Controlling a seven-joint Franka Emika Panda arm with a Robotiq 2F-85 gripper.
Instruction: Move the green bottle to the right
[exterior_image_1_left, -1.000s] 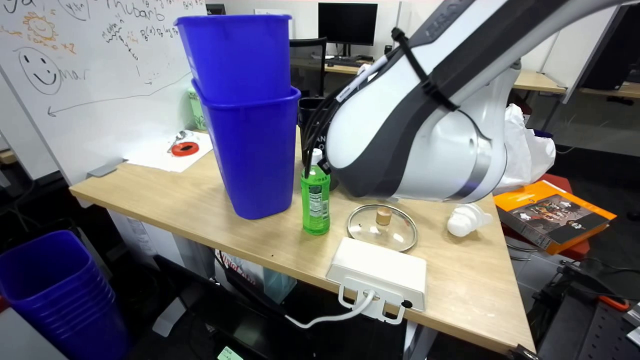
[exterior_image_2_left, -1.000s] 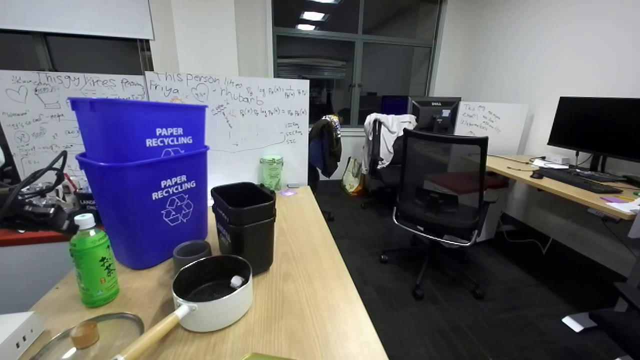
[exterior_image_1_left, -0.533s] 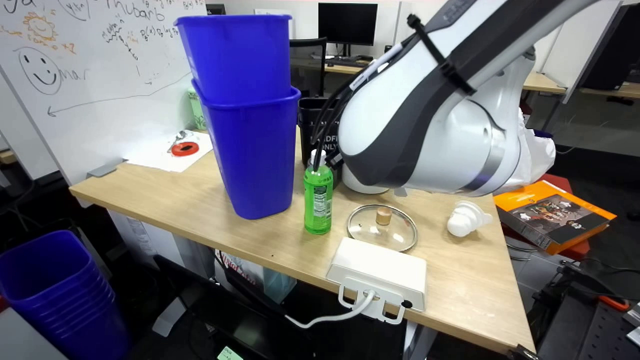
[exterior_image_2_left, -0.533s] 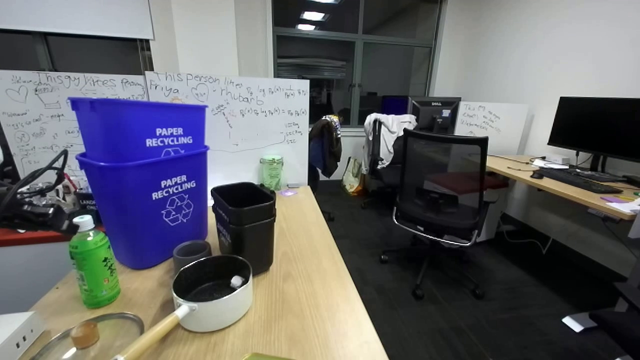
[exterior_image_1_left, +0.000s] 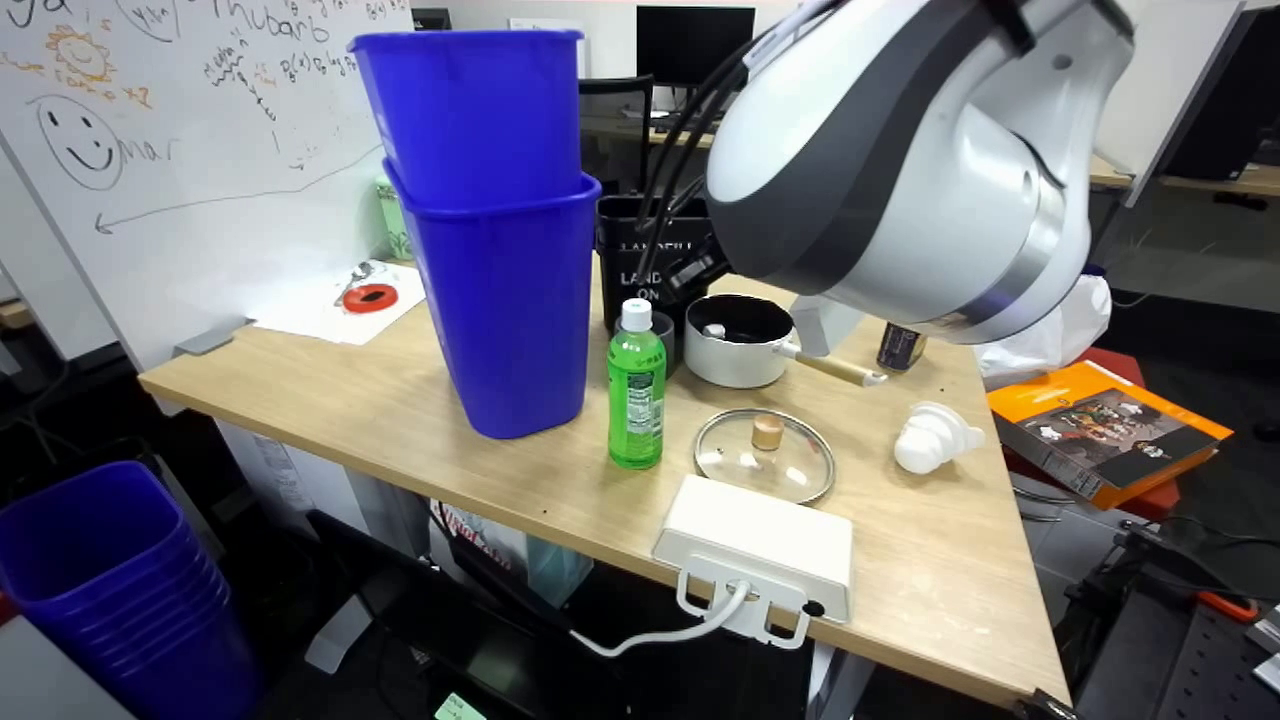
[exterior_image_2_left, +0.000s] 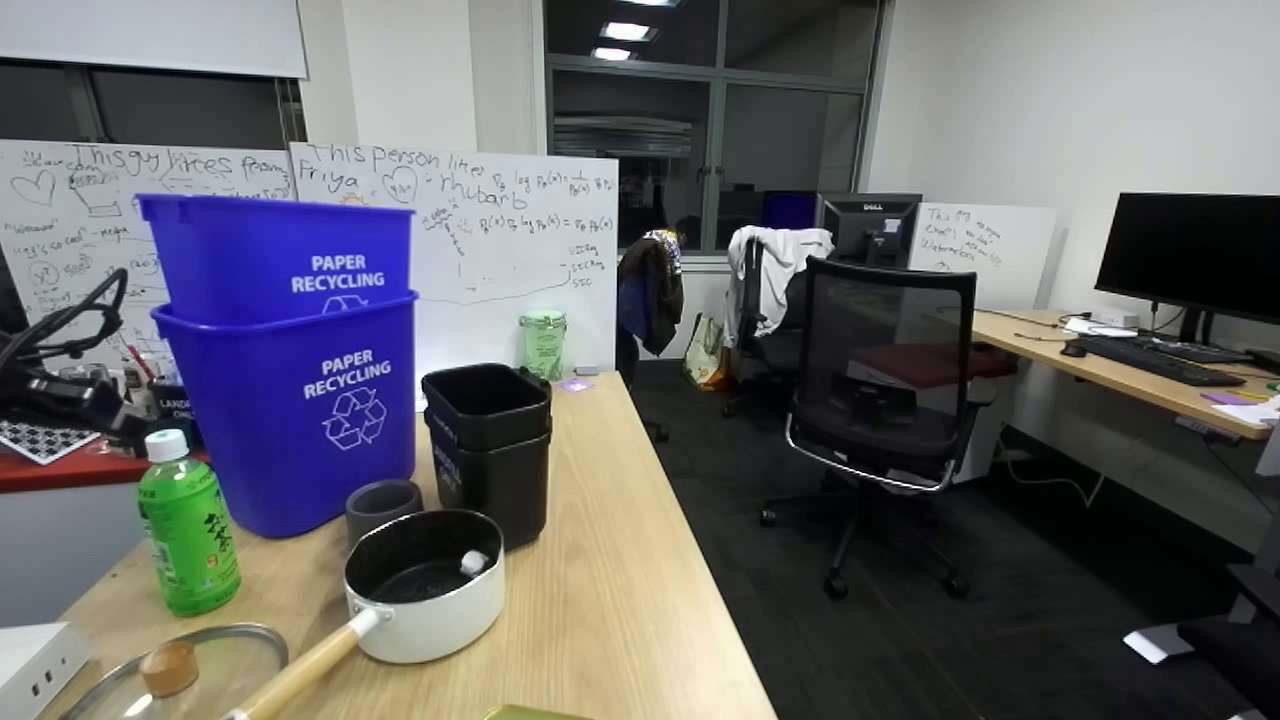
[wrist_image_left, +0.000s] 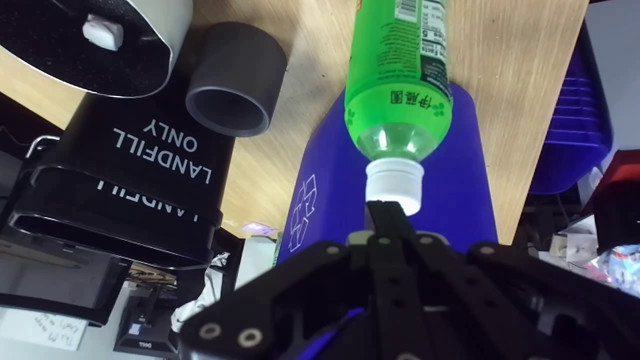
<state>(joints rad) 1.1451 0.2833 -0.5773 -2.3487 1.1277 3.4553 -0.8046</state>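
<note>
Green, slim plastic bottle (exterior_image_1_left: 636, 410) stands upright, unheld, mid-frame in an exterior view; the black two-fingered gripper (wrist_image_left: 390, 213) hangs near, jaws pressed together. Whether any rightward shift remains, these angles hardly settle.

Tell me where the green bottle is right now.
In an exterior view, the green bottle stands upright on the table near mid-picture, with the stacked blue bins on its left and the glass lid on its right.
</note>
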